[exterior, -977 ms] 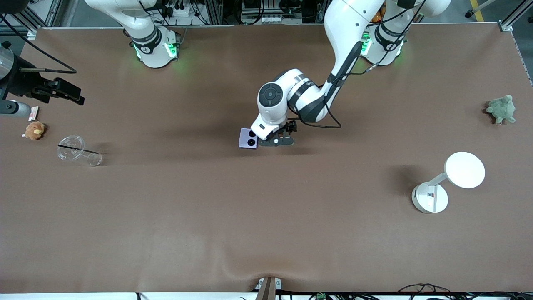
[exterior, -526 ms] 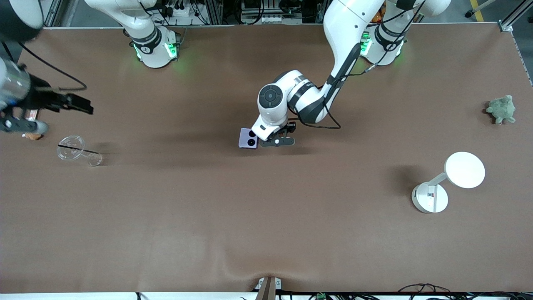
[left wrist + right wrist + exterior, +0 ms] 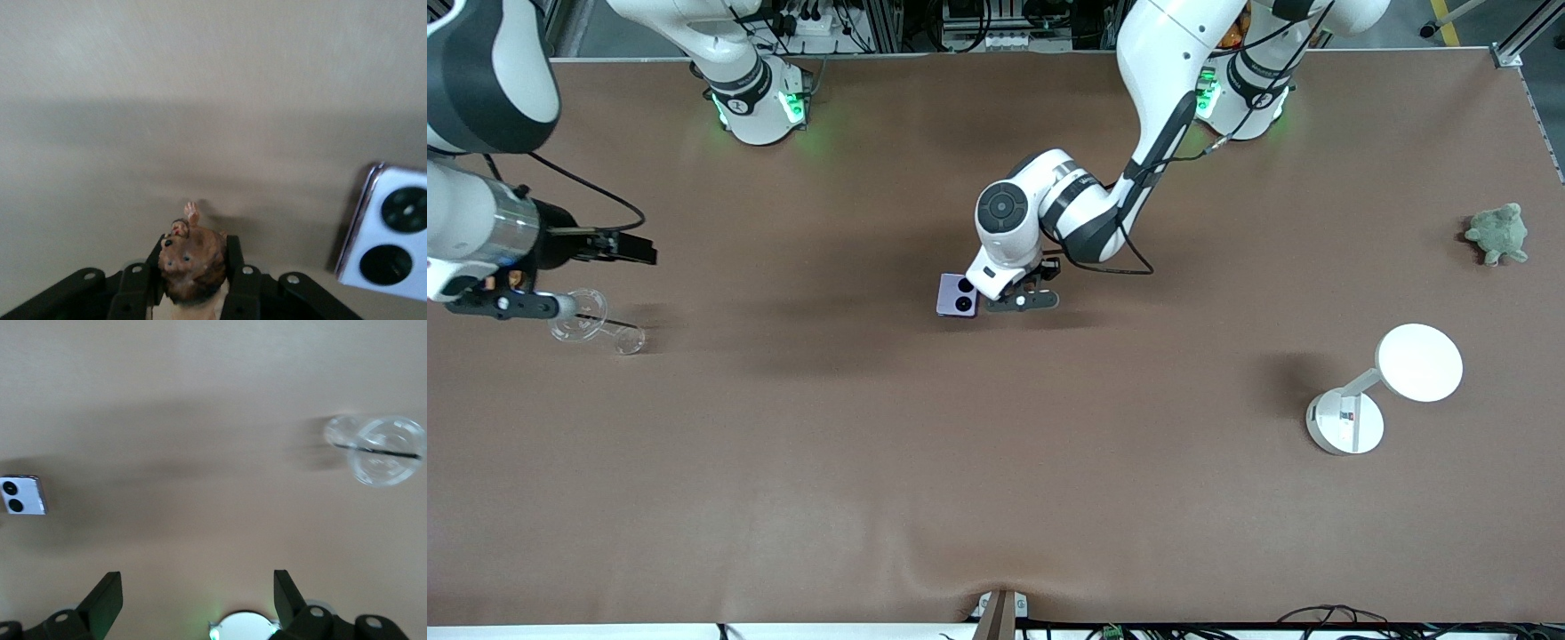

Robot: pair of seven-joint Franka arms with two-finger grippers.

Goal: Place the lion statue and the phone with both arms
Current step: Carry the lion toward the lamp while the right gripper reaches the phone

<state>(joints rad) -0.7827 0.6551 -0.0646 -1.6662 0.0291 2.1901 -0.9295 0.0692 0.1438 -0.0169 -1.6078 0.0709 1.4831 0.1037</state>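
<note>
Two claws are in your views. Your left claw (image 3: 193, 293) sits low over the middle of the worktop (image 3: 996, 462), clamped on the lion statue (image 3: 192, 263), whose dark head pokes out between the black fingers (image 3: 241, 287) in the left wrist view. From the front camera the statue itself is hidden under the wrist, so you only see the left claw (image 3: 1021, 298) there.

You will find the phone (image 3: 957, 295) lying flat on the worktop just beside that claw, toward the right arm's end, its two round black camera circles facing up. In the left wrist view the phone (image 3: 390, 243) appears close to the statue but apart from it.

Your right claw (image 3: 198, 603) has its fingers spread wide with nothing between them. It hangs over the worktop's edge at the right arm's end, above a clear glass (image 3: 591, 322) that stands upright. The right wrist view shows you that glass (image 3: 379, 447) and, well apart from it, the phone (image 3: 23, 495).

Toward the left arm's end you can see a green plush toy (image 3: 1498, 234) and, nearer the front camera than it, a white desk lamp (image 3: 1392, 384).
</note>
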